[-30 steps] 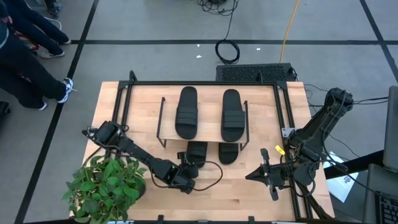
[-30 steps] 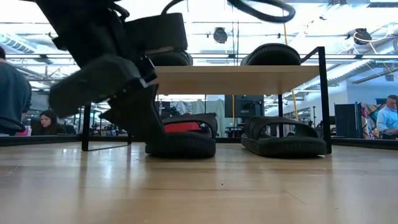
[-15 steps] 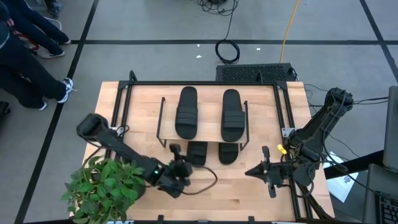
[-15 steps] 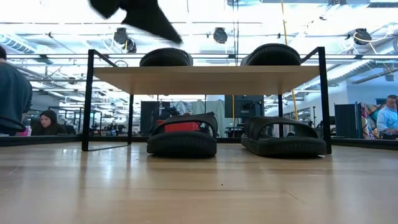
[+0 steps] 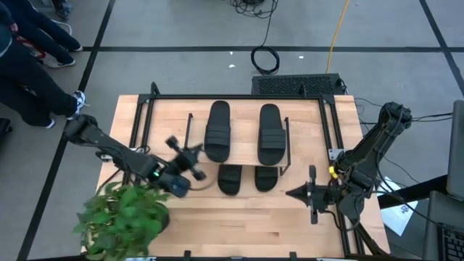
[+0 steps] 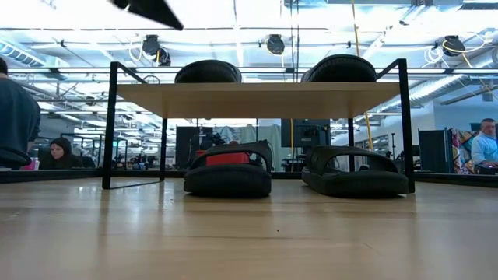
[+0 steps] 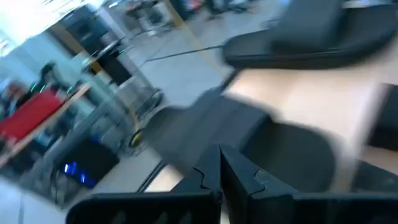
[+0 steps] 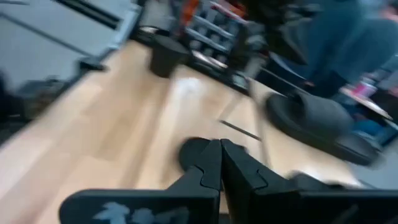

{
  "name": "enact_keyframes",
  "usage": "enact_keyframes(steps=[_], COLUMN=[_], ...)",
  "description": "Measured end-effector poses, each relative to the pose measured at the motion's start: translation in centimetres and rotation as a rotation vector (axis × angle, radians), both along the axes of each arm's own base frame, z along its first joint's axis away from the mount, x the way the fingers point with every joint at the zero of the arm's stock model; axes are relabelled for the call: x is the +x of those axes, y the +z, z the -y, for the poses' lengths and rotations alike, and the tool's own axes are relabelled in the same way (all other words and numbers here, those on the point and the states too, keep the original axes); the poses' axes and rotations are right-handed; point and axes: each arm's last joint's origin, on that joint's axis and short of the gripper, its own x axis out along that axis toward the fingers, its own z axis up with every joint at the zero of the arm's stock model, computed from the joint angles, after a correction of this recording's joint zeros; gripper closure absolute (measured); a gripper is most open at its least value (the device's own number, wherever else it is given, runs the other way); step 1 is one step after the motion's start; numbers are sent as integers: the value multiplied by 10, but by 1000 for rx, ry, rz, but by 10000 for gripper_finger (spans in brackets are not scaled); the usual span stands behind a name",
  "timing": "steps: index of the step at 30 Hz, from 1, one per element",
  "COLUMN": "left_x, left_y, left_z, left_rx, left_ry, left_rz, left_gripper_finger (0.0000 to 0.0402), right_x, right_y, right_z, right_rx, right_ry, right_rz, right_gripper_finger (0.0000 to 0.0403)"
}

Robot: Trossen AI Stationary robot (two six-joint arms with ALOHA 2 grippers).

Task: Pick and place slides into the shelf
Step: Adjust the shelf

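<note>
Two black slides lie on the shelf's wooden top board (image 5: 243, 145), the left one (image 5: 217, 130) and the right one (image 5: 270, 134). The other two stand on the table under the board, left (image 6: 228, 171) and right (image 6: 355, 171), soles flat on the wood. My left gripper (image 5: 192, 156) hangs shut in the air at the shelf's left near corner, touching nothing; only its tip (image 6: 152, 9) shows in the low view. My right gripper (image 5: 291, 193) waits shut, right of the shelf, near the table's right edge.
A potted green plant (image 5: 123, 217) stands at the table's near left corner, beside my left arm. A black metal frame (image 5: 235, 96) runs around the table. Bare wood (image 5: 246, 225) lies between the shelf and the near edge. People show beyond the table.
My left gripper has drawn back from the lower left slide, risen from table height to above the shelf board, and swung toward the table's left and far side. The slide has stayed where it was under the shelf.
</note>
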Motion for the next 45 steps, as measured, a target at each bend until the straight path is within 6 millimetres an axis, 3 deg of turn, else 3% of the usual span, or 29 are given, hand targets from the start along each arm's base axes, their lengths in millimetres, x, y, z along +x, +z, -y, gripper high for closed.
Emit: enact_keyframes(steps=[8,16,26,36,45], left_x=[-63,-93,-100,-89,-81], left_y=[-24,-57,-93,-112,-120], left_z=[-35,-51,-52,-44,-39], left_rx=[-125,-237,-419,-498,-528], left_ry=[166,209,186,174,162], left_rz=[301,412,334,258,241], left_gripper_finger=[401,401,401,401,401], right_x=[-11,-23,-25,-20,-10], right_y=[-2,-8,-40,-46,-65], right_z=[21,37,37,42,56], right_rx=[15,103,184,211,217], right_ry=[-208,-307,-227,-245,-303], right_rz=[9,-24,-119,-145,-160], right_gripper_finger=[403,403,403,403,403])
